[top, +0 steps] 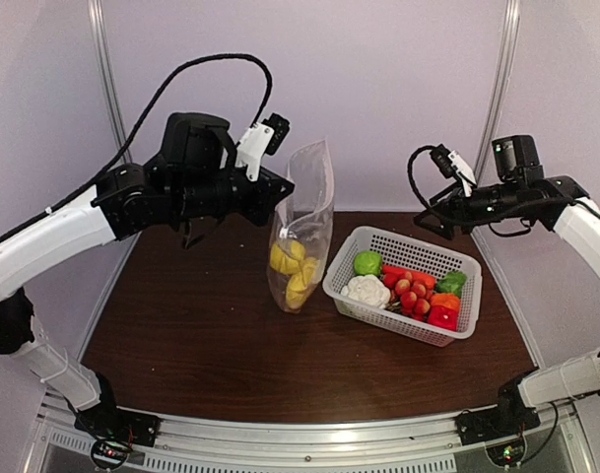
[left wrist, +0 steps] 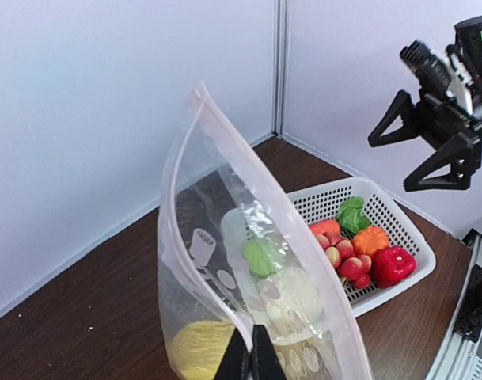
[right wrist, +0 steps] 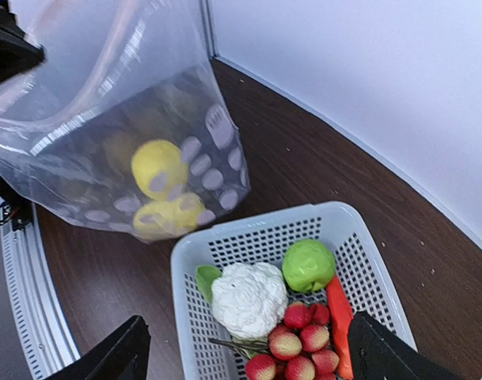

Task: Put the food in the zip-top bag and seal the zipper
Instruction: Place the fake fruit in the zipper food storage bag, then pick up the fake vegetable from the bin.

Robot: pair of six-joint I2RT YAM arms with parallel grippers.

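Dark brown tabletop (top: 201, 325) is stretching between pale walls, and we are holding the zip-top bag (top: 304, 222) upright with its bottom hanging above the wood. Our left gripper (top: 278, 189) is pinching shut on the bag's upper edge. The zipper (left wrist: 256, 178) is standing unsealed and the mouth is gaping. Yellow pieces (top: 292, 268) are lying in the bottom of the bag. Just beside it, the white mesh basket (top: 403, 239) is carrying the lime (top: 367, 263), cauliflower (top: 366, 291), radishes (top: 410, 290), orange piece (top: 445, 301) and red pepper (top: 442, 317). Our right gripper (left wrist: 389, 165) is hovering in the air over the basket, its fingers spread wide apart and gripping nothing.
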